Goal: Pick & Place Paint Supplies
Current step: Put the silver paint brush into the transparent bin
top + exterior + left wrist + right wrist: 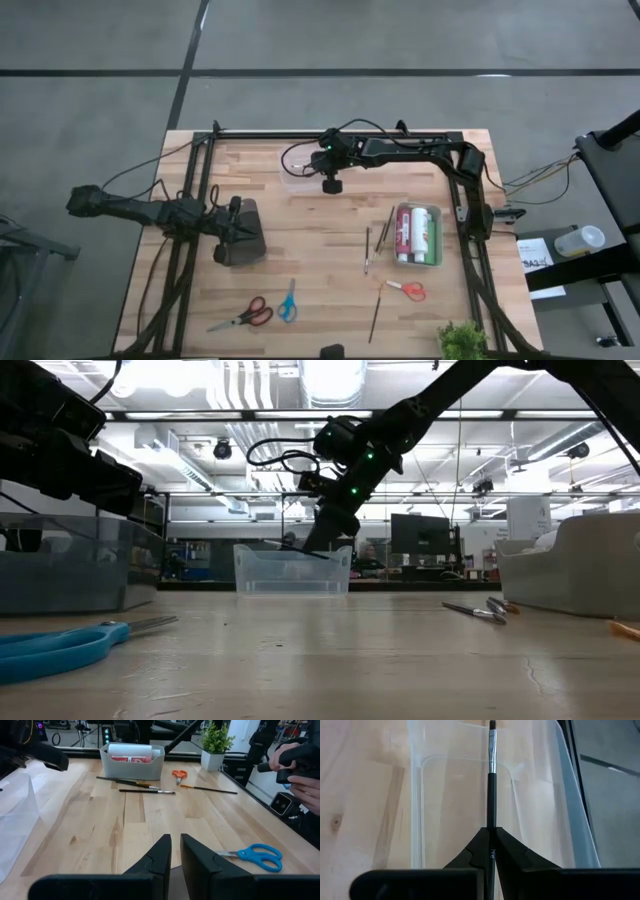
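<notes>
My right gripper [330, 186] is shut on a thin black-handled brush [491, 795] above a clear plastic bin [303, 170] at the table's far middle. The gripper also shows in the low view [322, 546]. Red, white and green paint bottles [418, 235] lie in a grey bin at the right. Three loose brushes [385, 230] lie on the table left of that bin, and a fourth [375, 315] lies nearer the front. My left gripper [260, 238] rests at the table's left, slightly open and empty; the left wrist view shows its fingers [175, 851] a hair apart. The tiny brown bottle is not in view. My right gripper pinches the brush's black handle [491, 822] between its two fingertips. The brush runs on ahead of the fingers, with its silver ferrule and bristle end [492, 740] farthest from them. The fingers slant down from above. The brush is held over the clear bin's floor [455, 810], clear of the table.
Red-handled scissors [247, 315] and blue scissors [288, 300] lie near the front left, and orange scissors [407, 290] lie at the front right. A small potted plant [462, 340] stands at the front right corner. A person's hand [300, 770] shows beyond the table edge.
</notes>
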`<state>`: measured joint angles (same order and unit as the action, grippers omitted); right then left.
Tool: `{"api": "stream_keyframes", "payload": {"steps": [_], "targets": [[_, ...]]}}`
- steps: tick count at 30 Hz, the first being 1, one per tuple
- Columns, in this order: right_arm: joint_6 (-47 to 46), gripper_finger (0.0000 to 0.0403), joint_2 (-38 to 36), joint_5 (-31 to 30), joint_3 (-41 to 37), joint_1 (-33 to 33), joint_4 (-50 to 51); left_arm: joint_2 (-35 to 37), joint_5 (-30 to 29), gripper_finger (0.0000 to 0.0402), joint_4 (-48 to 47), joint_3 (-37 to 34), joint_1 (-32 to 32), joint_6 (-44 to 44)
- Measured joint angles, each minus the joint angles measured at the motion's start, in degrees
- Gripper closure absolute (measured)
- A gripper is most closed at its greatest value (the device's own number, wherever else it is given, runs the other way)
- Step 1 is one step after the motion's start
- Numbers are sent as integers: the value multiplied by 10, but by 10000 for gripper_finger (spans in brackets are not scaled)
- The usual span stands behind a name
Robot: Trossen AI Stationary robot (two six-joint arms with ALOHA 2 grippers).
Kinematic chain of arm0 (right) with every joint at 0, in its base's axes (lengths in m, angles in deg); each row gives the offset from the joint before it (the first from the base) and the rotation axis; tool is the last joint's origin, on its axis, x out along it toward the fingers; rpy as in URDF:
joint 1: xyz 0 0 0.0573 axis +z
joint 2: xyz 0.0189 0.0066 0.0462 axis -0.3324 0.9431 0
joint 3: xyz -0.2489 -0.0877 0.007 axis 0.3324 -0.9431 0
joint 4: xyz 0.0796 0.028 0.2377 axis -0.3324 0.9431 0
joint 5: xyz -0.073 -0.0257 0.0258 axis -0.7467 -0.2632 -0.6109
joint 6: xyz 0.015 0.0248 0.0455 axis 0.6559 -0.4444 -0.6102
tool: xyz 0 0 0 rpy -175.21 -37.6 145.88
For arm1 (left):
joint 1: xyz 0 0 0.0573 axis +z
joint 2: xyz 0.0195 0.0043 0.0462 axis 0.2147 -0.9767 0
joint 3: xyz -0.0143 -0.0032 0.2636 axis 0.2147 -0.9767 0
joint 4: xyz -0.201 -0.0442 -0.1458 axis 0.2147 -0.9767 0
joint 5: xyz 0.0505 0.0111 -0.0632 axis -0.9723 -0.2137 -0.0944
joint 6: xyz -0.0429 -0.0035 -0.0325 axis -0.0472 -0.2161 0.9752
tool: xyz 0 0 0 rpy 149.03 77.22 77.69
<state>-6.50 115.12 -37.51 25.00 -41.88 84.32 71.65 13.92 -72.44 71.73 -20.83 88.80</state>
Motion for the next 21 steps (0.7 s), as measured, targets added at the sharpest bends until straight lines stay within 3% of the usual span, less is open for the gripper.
{"api": "stream_keyframes", "payload": {"steps": [5, 12, 21], "targets": [[-16, 380, 0, 3, 0, -1, 0, 0, 0, 351, 0, 0, 0, 0], [-12, 327, 0, 15, 0, -2, -1, 0, 0, 351, 0, 0, 0, 0], [-15, 320, 2, 14, -1, -2, -1, 0, 0, 351, 0, 0, 0, 0]]}}
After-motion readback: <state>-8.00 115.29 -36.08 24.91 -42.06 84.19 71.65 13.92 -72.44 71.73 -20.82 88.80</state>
